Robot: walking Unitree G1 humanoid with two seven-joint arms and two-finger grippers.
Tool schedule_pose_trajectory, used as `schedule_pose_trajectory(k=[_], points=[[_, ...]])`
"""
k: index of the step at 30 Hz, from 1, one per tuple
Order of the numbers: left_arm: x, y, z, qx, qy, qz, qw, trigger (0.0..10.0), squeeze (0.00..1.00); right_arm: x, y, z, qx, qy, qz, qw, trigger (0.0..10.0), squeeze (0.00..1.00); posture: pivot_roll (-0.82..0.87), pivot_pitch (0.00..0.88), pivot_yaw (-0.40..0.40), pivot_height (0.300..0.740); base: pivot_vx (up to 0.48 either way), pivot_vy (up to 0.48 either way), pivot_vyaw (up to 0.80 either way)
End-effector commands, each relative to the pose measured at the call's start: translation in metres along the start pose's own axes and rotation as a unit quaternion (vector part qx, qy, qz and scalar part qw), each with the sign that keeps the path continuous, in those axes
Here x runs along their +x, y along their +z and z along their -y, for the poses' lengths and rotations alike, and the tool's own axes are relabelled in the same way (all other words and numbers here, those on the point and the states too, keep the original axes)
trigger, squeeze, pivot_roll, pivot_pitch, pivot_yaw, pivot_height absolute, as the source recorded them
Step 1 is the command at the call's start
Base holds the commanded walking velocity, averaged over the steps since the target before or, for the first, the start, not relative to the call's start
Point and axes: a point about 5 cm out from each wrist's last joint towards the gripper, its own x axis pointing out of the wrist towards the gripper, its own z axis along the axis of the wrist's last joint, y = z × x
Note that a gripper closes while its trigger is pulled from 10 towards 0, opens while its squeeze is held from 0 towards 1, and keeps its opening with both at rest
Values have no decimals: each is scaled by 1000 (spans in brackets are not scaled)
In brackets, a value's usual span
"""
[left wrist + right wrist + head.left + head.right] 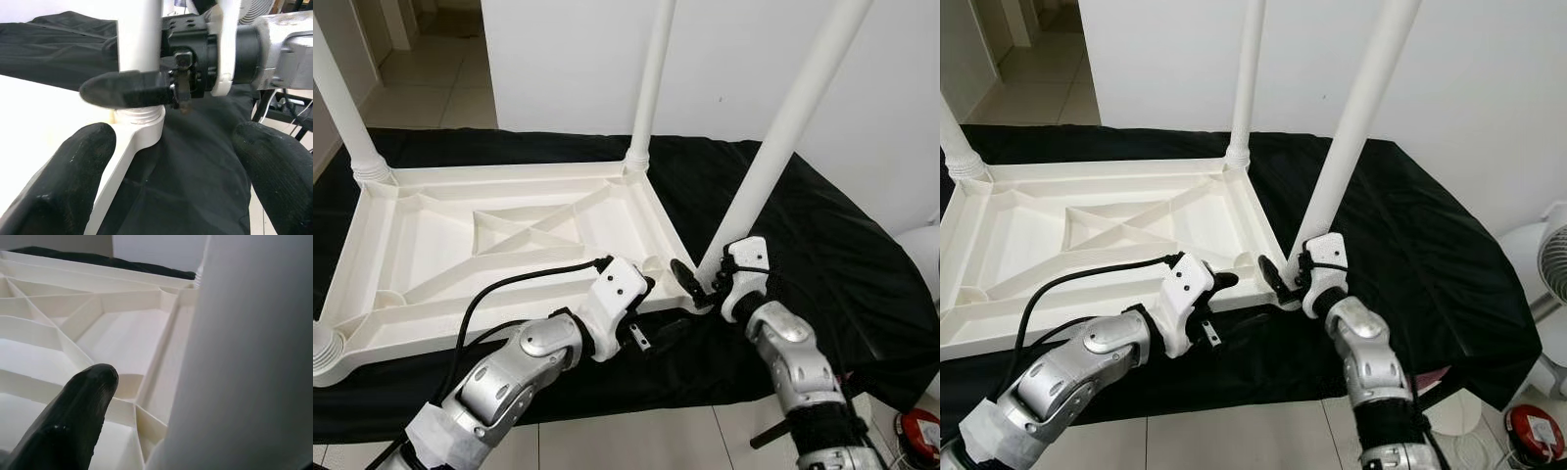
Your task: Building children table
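A white plastic children's table top [499, 245] lies upside down on a black cloth [822, 255] spread over a work table, its ribbed underside facing up. White legs stand in its corner sockets: one at the far left corner [342, 108], one at the far right corner [651, 88], and a stub showing at the near left corner [325, 348].

At the near right corner, a fourth leg [783, 127] leans away to the right, its lower end at the corner socket. The right tool [700, 279] is open around the base of that leg, one black finger [122, 89] reaching across the leg just above its threaded collar, as the left wrist view shows. In the right wrist view the leg stands close against the camera, with one black fingertip [78, 416] beside it and the ribbed underside beyond.

The left tool [651, 328] sits just beside the same corner, along the near edge of the table top, low over the black cloth. Its two fingers [63, 186] are spread apart and hold nothing, the corner socket and leg base seen between them. A black cable [509, 289] runs along the left arm.

A white wall rises behind the cloth, tiled floor lies at the near edge, and a red object [920, 431] sits at the lower right.
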Motion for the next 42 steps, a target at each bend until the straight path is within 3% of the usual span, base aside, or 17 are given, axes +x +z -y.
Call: schedule_pose_trajectory(k=[1, 6, 7, 8, 10, 14, 23, 24, 26, 27, 33, 40, 42], points=[[1, 4, 5, 6, -64, 1, 998, 10000, 0, 2, -4, 0, 0, 43, -9, 999, 10000, 0, -17, 0, -82, 740, 0, 0, 0], [1, 2, 5, 7, -65, -3, 998, 10000, 0, 10, -11, 3, -15, 89, -28, 996, 10000, 0, -6, 0, -89, 740, 0, 0, 0], [0, 1, 5, 8, -65, -4, 998, 10000, 0, 12, -15, 5, -16, 94, -38, 995, 7137, 0, -4, 0, -89, 740, 0, 0, 0], [0, 1, 5, 8, -65, -4, 998, 10000, 0, 12, -15, 5, -16, 94, -38, 995, 7137, 0, -4, 0, -89, 740, 0, 0, 0], [0, 1, 6, 7, -63, -4, 998, 10000, 0, 13, -21, 8, -19, 102, -52, 993, 353, 0, 3, 0, -98, 740, 0, 0, 0], [0, 1, 6, 8, -62, -4, 998, 10000, 0, 14, -23, 9, -15, 103, -55, 993, 0, 0, 11, 0, -105, 740, 0, 0, 0], [-1, 2, 4, 8, -55, -3, 998, 10000, 0, 9, -34, 9, 2, 114, -59, 992, 0, 0, 7, 0, -101, 740, 0, 0, 0], [0, 2, 5, 9, -56, -2, 998, 10000, 0, 9, -34, 10, 8, 106, -57, 993, 5451, 0, 5, 0, -100, 740, 0, 0, 0], [0, 2, 5, 9, -56, -2, 998, 10000, 0, 9, -34, 10, 8, 106, -57, 993, 5451, 0, 5, 0, -100, 740, 0, 0, 0], [0, 2, 5, 9, -57, -2, 998, 10000, 0, 9, -34, 11, 16, 98, -55, 994, 10000, 0, 4, 0, -100, 740, 0, 0, 0], [0, 2, 6, 7, -59, -1, 998, 10000, 0, 10, -35, 14, 44, 29, -54, 997, 10000, 0, -1, 0, -99, 740, 0, 0, 0], [0, 0, 8, 3, -61, -2, 998, 10000, 0, 12, -35, 11, 35, -48, -63, 996, 10000, 0, -13, 0, -94, 740, 0, 0, 0], [0, -1, 10, 1, -64, -3, 998, 10000, 0, 12, -34, 10, 61, -118, -69, 989, 10000, 0, -15, 0, -95, 740, 0, 0, 0]])
